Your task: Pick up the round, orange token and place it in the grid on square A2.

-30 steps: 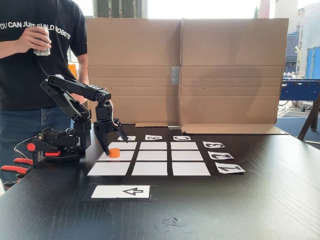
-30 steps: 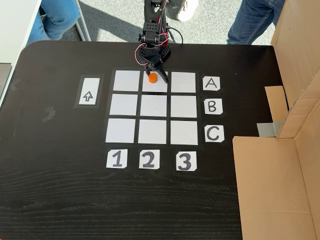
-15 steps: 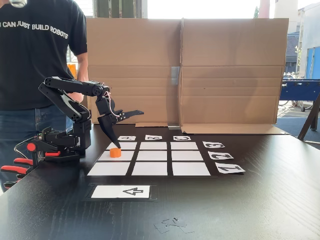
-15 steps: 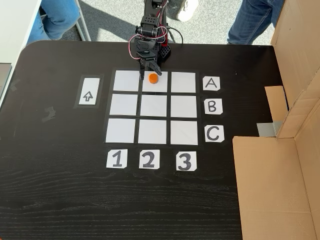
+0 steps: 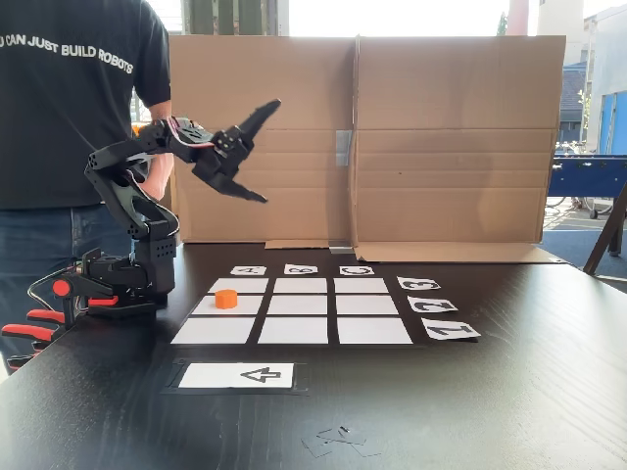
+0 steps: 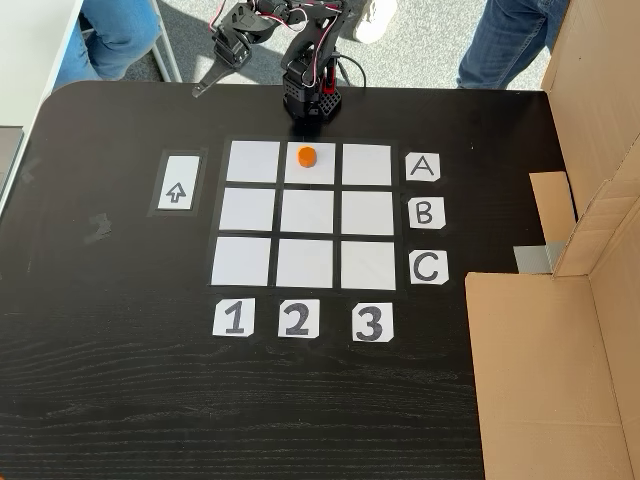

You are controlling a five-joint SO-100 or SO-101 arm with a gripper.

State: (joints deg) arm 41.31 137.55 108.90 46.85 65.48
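while gripper (image 5: 265, 149) hangs raised, spread, token (image 6: 307, 156) centred on square a2 (image 6: 322, 171)

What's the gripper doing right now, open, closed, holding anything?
Gripper: open, empty, raised above the table. The token sits free on square A2.

I see black wood-grain bench (image 6: 120, 380) in both fixed views. Grid (image 6: 308, 248) lies flat at centre of top-down frame: nine white cells on black backing. Letter cards A B C (image 6: 424, 212) right of it, number cards 1 2 3 (image 6: 298, 320) below it. Arrow strip (image 6: 177, 182) at grid's left. Arm base (image 6: 311, 95) on bench at upper edge. Token (image 6: 306, 156) rests on square A2 (image 6: 318, 171), top row middle cell. Cardboard screen (image 6: 540, 360) at right side.
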